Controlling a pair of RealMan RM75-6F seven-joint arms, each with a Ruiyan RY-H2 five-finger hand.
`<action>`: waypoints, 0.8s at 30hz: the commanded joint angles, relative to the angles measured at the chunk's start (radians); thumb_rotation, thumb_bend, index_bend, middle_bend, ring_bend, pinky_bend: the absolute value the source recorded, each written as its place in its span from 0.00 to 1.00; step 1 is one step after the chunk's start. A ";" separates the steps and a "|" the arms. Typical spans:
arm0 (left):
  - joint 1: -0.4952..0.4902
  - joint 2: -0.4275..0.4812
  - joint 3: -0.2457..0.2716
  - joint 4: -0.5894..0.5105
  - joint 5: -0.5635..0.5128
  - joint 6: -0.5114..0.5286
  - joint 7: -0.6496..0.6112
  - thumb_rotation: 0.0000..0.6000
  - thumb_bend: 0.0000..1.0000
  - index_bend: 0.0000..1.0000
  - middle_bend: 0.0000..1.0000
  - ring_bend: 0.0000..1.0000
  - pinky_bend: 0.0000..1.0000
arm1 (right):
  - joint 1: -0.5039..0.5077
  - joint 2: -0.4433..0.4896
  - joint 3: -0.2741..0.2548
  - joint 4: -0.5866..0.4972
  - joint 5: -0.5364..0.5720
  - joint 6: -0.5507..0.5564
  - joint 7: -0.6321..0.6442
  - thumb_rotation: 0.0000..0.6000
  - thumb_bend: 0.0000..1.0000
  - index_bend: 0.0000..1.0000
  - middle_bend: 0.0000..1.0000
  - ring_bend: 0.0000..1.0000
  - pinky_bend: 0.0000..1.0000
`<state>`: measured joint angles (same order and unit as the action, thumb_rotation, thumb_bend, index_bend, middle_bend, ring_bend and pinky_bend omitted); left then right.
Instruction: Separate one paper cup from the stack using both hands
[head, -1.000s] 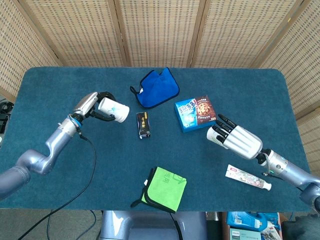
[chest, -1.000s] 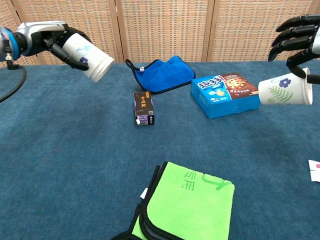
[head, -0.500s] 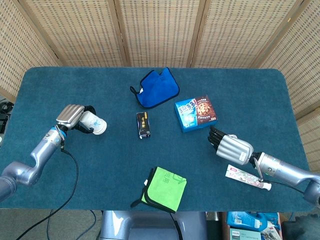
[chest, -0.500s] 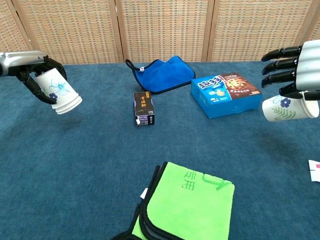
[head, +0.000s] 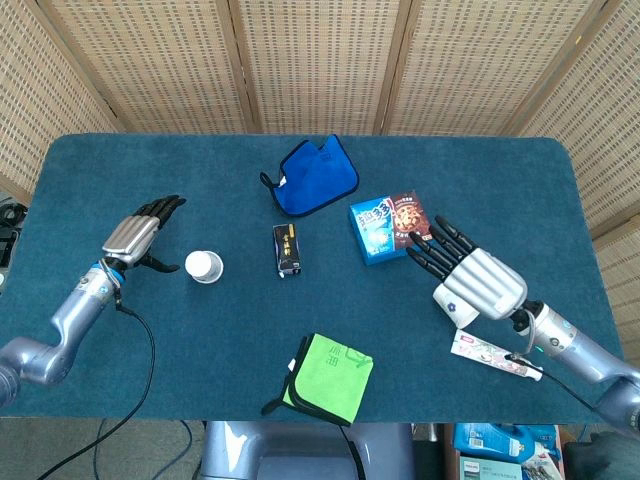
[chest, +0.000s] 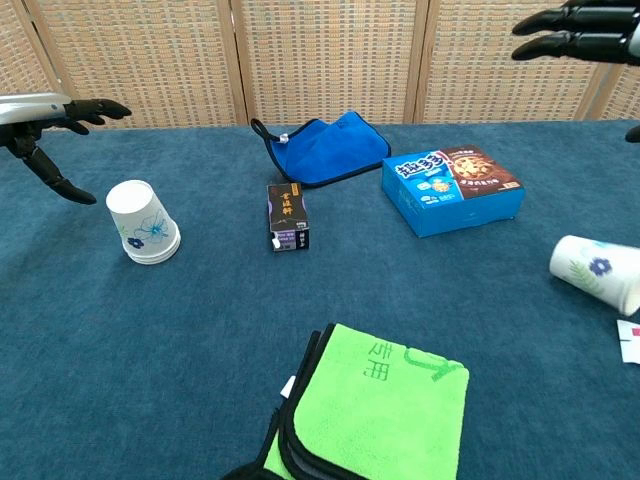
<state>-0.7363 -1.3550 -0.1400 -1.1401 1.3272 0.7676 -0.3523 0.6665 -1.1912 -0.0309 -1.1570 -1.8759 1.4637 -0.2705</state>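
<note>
Both cups are out of the hands, so the separation looks done and the step in hand is letting go and clearing away. The left hand (head: 135, 236) hovers with fingers spread and empty near the table's left edge, just beside the upturned paper cups (chest: 143, 222), which stand mouth-down there; a doubled rim at the base suggests more than one cup remains nested. The right hand (head: 470, 275) is likewise spread and holds nothing, raised above the table's right side. Beneath it the single paper cup (chest: 597, 272) lies on its side near the right edge; the head view hides most of it under the hand. The toothpaste tube (head: 495, 354) lies just beside it, towards the front right corner. Next, I judge, both arms need only lift straight away, without brushing either cup.
</note>
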 joint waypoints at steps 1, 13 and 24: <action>0.027 0.034 -0.002 -0.045 -0.009 0.033 0.012 1.00 0.12 0.00 0.00 0.00 0.05 | -0.052 0.008 0.019 -0.039 0.054 0.041 0.043 1.00 0.00 0.10 0.12 0.13 0.03; 0.265 0.138 0.042 -0.243 -0.028 0.386 0.181 1.00 0.11 0.00 0.00 0.00 0.00 | -0.368 -0.003 0.002 -0.240 0.342 0.158 0.200 1.00 0.00 0.00 0.00 0.00 0.00; 0.499 0.150 0.131 -0.433 0.014 0.694 0.379 1.00 0.11 0.00 0.00 0.00 0.00 | -0.510 -0.012 -0.014 -0.368 0.398 0.193 0.169 1.00 0.00 0.00 0.00 0.00 0.00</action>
<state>-0.2727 -1.2154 -0.0364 -1.5332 1.3310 1.4248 -0.0128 0.1649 -1.1977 -0.0419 -1.5215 -1.4757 1.6492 -0.1000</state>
